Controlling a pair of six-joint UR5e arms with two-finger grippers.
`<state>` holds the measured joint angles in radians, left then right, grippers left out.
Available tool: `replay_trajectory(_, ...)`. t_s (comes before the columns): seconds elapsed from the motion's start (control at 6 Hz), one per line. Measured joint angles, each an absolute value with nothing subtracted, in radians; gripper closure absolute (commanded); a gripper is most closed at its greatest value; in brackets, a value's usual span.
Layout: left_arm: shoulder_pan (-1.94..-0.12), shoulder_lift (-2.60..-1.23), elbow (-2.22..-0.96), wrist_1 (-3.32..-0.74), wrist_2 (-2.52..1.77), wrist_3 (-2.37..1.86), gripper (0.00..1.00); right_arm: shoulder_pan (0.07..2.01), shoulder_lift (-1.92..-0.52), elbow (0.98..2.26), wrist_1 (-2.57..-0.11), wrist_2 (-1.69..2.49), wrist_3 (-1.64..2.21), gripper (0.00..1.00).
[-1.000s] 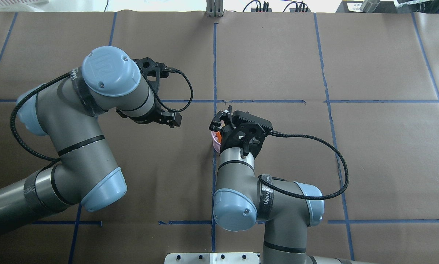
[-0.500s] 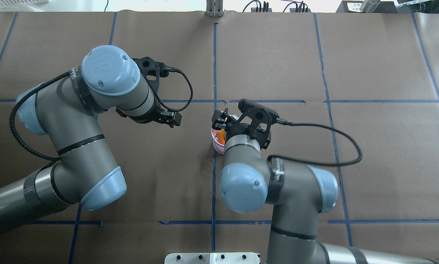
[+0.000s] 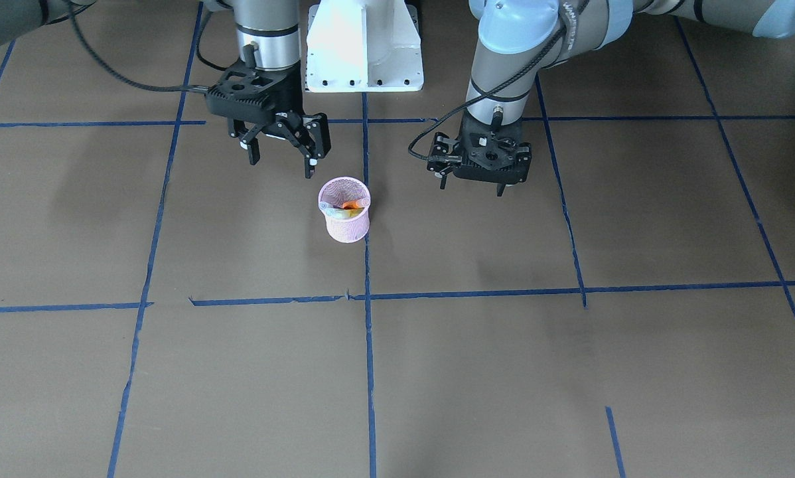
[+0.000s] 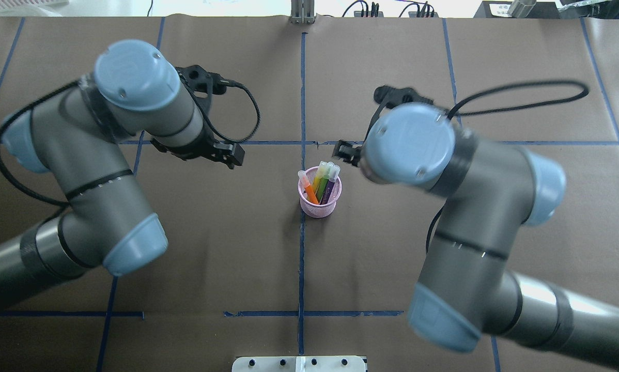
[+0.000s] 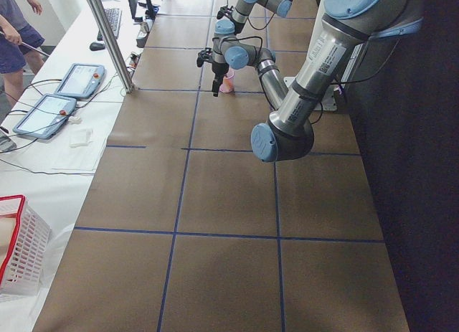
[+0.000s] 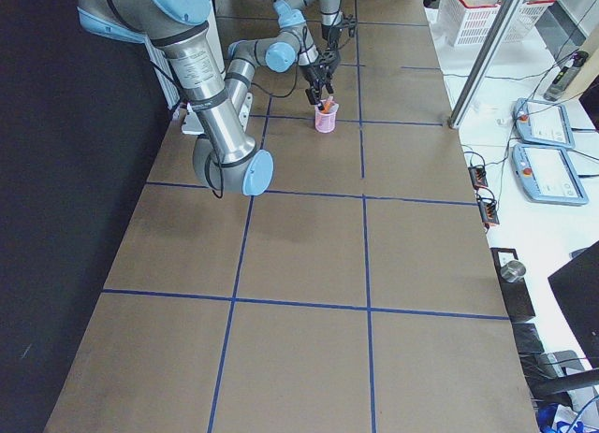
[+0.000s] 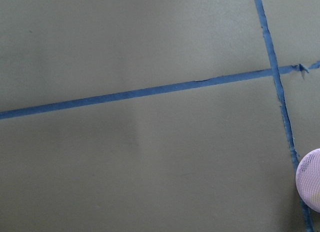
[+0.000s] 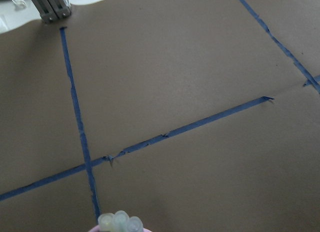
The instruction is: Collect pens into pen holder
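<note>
The pink mesh pen holder (image 4: 320, 205) stands upright at the table's middle, also in the front view (image 3: 346, 222). The orange pen (image 4: 308, 189), green pen (image 4: 320, 177) and purple pen (image 4: 330, 182) stand inside it, caps up. Their pale caps (image 8: 120, 221) show at the bottom edge of the right wrist view. My right gripper (image 3: 281, 161) is open and empty, raised just to the right of the holder. My left gripper (image 3: 439, 174) hangs to the holder's left, apart from it, is open and holds nothing. The holder's rim (image 7: 311, 187) shows in the left wrist view.
Brown paper with blue tape lines (image 4: 302, 103) covers the table. The white robot base plate (image 3: 364, 46) is at the near edge. Tablets (image 5: 54, 102) and a red-rimmed basket (image 5: 18, 253) lie off the table beside an operator.
My right gripper, which was over the holder with the orange pen, has let it go and drawn up and away. The orange pen now stands in the holder. My left arm shifted slightly.
</note>
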<state>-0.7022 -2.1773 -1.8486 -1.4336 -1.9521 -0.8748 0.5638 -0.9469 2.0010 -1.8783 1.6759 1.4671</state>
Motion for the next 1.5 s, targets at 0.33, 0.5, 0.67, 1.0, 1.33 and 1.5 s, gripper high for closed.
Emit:
replay_trajectory(0.33,-0.869,-2.105,-1.851,-1.429,-2.099,-0.671,0.0,0.789,-1.026,2.004,-1.921,1.978,1.064,0.0)
replay_trajectory(0.5,-0.952,-2.056,-1.851,-1.428,-2.141,-0.55,0.0,0.9,-1.107,2.005,-1.92,2.064,0.833,0.0)
replay_trajectory(0.67,-1.031,-2.002,-1.848,-1.428,-2.172,-0.417,0.0,1.025,-1.216,2.005,-1.915,2.121,0.566,0.0)
replay_trajectory(1.0,-1.185,-1.892,-1.843,-1.401,-2.246,-0.185,0.0,1.303,-1.451,2.002,-1.913,2.204,0.039,0.0)
replay_trajectory(1.33,-1.356,-1.806,-1.783,-1.382,-2.306,0.044,0.0,1.543,-1.659,1.998,-1.912,2.257,-0.32,0.0)
replay_trajectory(1.5,-1.435,-1.76,-1.738,-1.384,-2.329,0.153,0.0,1.619,-1.746,1.995,-1.9,2.277,-0.392,0.0)
